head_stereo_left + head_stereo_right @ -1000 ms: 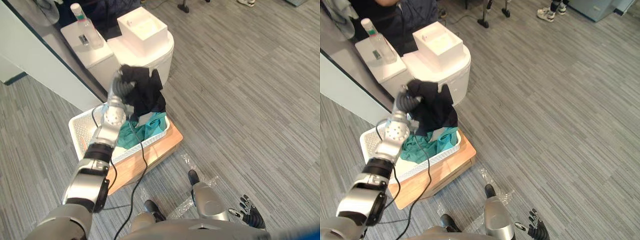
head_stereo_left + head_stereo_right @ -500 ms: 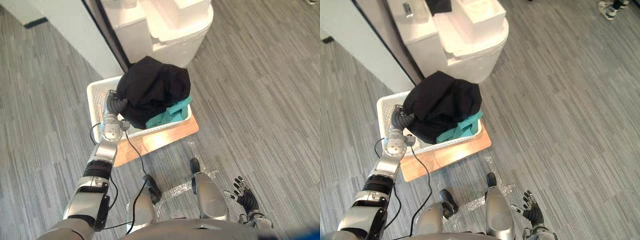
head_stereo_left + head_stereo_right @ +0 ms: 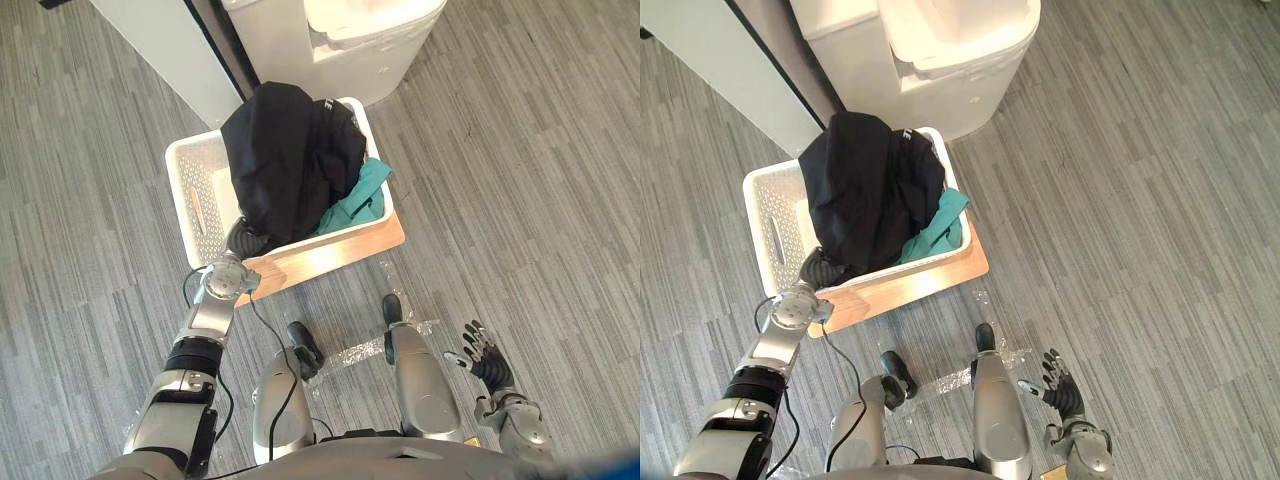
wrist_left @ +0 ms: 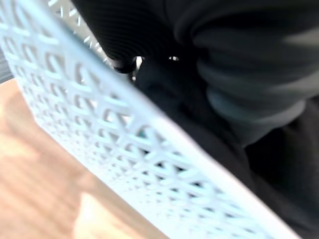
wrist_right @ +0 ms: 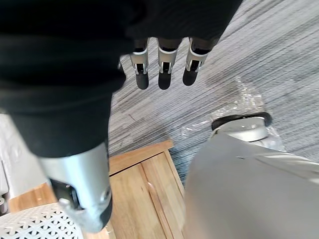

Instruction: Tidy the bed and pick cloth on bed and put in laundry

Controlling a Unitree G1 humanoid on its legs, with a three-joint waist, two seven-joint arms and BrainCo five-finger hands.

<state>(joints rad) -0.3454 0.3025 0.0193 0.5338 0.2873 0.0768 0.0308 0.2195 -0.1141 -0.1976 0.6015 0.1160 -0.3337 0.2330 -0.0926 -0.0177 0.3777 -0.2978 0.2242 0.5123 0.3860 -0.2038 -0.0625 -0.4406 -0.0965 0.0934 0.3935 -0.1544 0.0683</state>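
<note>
A black cloth (image 3: 285, 165) lies heaped in the white lattice laundry basket (image 3: 190, 190), draped over the middle and far rim. A teal cloth (image 3: 360, 195) shows under it at the basket's right end. My left hand (image 3: 243, 240) is at the basket's near wall, its dark wrist cover tucked under the edge of the black cloth (image 4: 239, 74); the basket wall (image 4: 114, 134) crosses the left wrist view. My right hand (image 3: 485, 355) hangs low at the right, away from the basket, its fingers (image 5: 162, 59) straight and holding nothing.
The basket stands on a low wooden platform (image 3: 330, 255) on grey plank flooring. A white rounded cabinet (image 3: 340, 40) stands just beyond the basket, and a white panel (image 3: 150, 40) runs at the upper left. Open floor stretches to the right.
The camera has tipped down. My left hand has lowered the black cloth from above the basket into it and drawn back to the basket's near wall. The right hand stays low.
</note>
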